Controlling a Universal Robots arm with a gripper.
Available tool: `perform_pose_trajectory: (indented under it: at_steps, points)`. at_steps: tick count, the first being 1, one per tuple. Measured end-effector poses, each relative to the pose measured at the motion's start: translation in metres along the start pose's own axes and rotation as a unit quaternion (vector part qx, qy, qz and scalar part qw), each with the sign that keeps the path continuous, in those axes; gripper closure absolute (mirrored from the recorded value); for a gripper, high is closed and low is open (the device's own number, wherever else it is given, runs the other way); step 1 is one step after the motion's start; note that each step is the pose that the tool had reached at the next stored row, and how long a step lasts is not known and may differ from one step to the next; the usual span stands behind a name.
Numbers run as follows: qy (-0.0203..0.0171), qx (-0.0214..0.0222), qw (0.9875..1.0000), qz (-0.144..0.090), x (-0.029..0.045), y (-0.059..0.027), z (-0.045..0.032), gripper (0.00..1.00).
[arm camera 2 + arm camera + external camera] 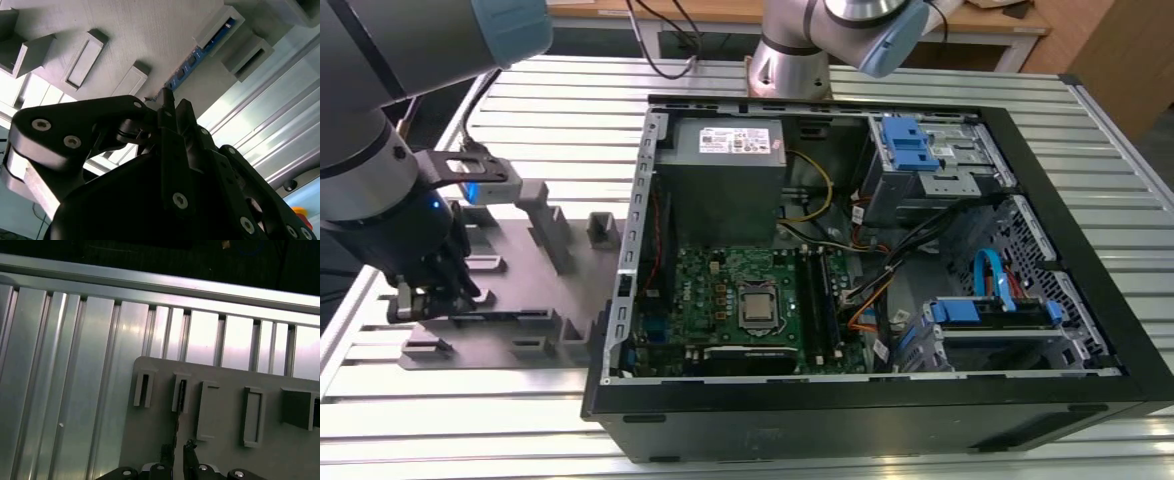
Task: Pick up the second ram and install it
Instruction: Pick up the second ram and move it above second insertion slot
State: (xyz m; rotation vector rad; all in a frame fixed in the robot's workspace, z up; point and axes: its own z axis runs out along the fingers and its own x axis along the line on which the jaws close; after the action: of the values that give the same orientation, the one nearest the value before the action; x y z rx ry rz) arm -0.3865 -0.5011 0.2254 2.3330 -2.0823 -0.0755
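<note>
exterior view: gripper (434, 298) low over grey tray (520, 250), on the view's left of the open case (854, 425); ram (507, 316) on edge in tray slots, long axis running from the jaws toward the case

second wrist view: ram (197, 54) leads straight away from gripper (174, 100), near end at the tips

first wrist view: gripper (178, 450) jaws slightly apart, astride ram (178, 412) near end; apparently clamping nothing
</note>
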Motion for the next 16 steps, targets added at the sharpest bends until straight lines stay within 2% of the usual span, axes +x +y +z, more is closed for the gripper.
perform_pose_trajectory:
  at_steps: [4,16]
  points:
    - [-0.0006,0.0005,0.9999,0.016,0.0015,-0.0001,0.0072,0.79]
    - [-0.0019,0.0006,0.9999,0.016,0.0023,-0.0010,0.0276,0.79]
